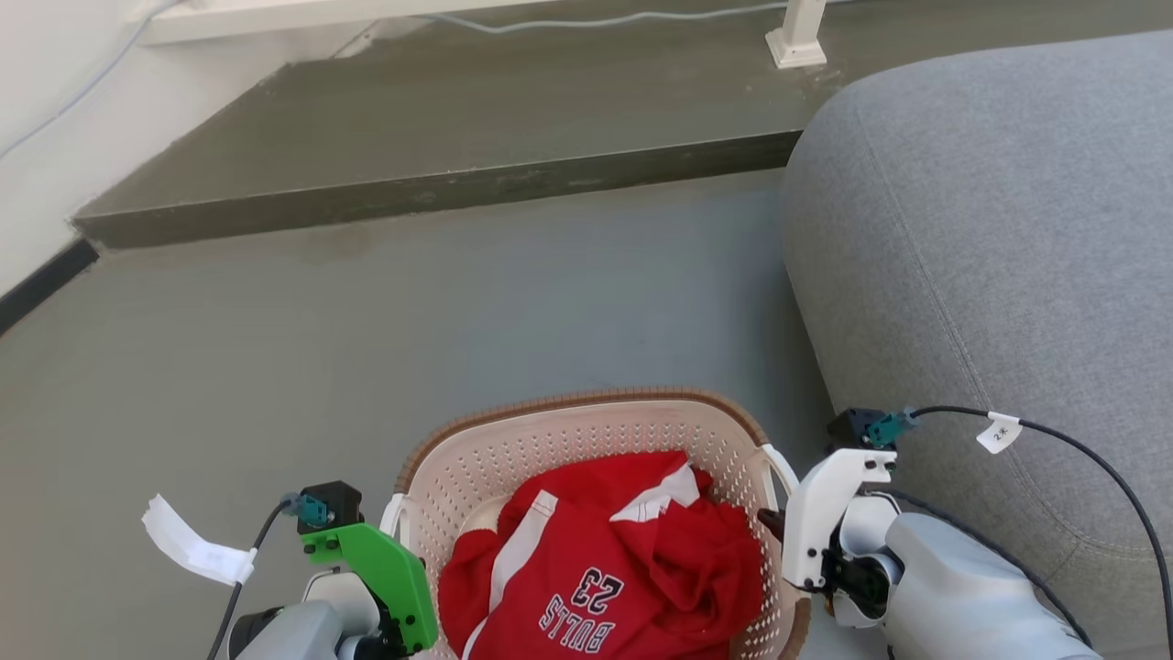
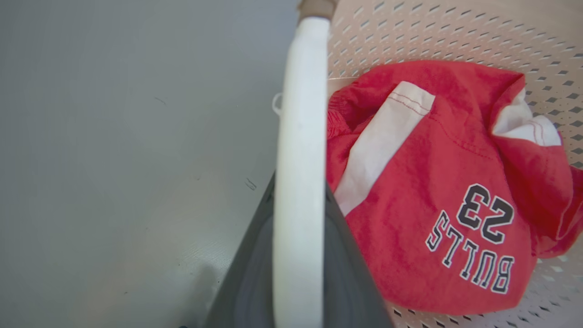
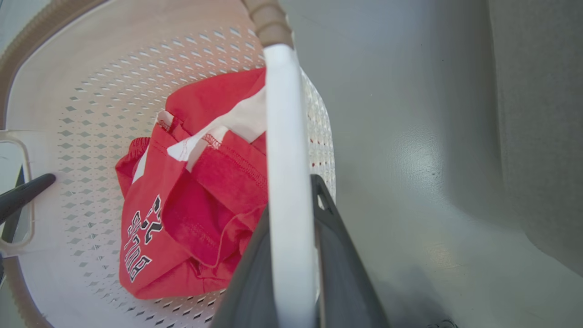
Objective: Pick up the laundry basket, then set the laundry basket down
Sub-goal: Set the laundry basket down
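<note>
The laundry basket is cream with perforated walls and a brown rim, low in the middle of the head view. It holds a crumpled red jersey marked BULLS 23. My left gripper, under a green mount, is shut on the basket's left white handle; dark fingers flank that handle. My right gripper, under a white mount, is shut on the right white handle, with its fingers on either side. I cannot tell whether the basket touches the floor.
A grey sofa stands close on the right, next to my right arm. Beyond the grey floor runs a raised dark step with a white post foot. A white wall is at the far left.
</note>
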Robot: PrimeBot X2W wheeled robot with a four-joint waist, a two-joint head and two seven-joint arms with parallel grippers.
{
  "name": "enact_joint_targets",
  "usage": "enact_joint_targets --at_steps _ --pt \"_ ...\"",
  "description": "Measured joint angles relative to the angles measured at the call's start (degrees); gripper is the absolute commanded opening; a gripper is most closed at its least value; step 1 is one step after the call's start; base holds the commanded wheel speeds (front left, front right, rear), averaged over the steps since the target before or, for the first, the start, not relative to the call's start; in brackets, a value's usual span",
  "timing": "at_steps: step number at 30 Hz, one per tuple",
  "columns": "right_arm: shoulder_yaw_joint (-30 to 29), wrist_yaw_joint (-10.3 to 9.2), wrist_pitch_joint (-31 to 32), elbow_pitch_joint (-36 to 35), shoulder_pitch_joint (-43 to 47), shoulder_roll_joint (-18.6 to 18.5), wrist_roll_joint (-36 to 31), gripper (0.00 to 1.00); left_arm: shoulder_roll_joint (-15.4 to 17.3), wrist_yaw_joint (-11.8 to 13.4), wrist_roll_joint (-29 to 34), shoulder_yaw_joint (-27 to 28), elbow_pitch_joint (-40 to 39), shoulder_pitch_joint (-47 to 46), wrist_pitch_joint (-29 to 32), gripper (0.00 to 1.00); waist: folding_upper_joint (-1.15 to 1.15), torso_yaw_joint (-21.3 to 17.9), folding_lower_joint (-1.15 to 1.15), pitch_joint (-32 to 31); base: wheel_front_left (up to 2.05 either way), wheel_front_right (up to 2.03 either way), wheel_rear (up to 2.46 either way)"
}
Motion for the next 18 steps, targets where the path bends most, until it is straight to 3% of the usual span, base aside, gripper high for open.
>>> enact_joint_targets --at_steps 18 --pt "0.3 0.00 -4.2 -2.2 -5.1 -1.7 0.1 0.00 0.1 1.5 0.0 -0.4 -1.6 -5.2 -4.7 0.00 0.00 -0.3 0.00 7.9 0.00 0.00 0.00"
